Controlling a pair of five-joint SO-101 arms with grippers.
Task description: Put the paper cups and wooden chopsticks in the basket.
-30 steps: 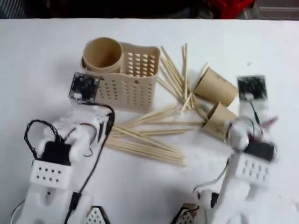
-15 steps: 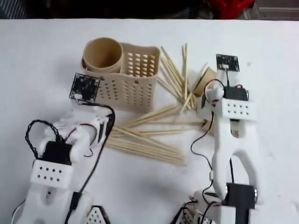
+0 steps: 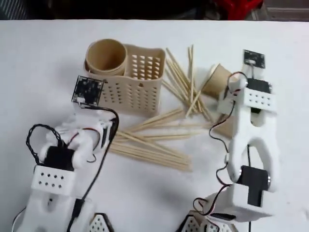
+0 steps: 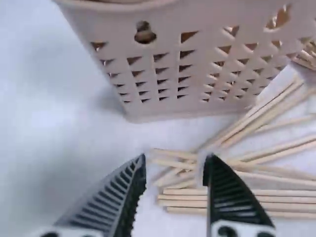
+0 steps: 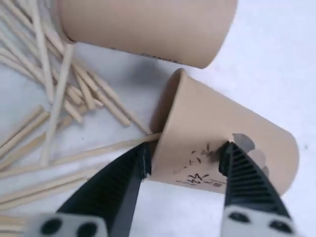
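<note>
A beige slotted basket stands at the back left with one paper cup upright in it. Two more paper cups lie on their sides at the right: one farther off, one nearer. My right gripper hovers open over the nearer cup, one finger beside its rim and the other over its wall. In the high view the right arm covers that cup, and the other cup shows beside it. Wooden chopsticks lie scattered mid-table. My left gripper is open above the chopstick ends, close to the basket.
More chopsticks fan out between the basket and the cups, some under the cups. The white table has free room to the left of the basket and along the back edge.
The right arm swung from its drawn-back pose at the right out over the two lying cups, then shifted slightly rightward. The left arm stayed still.
</note>
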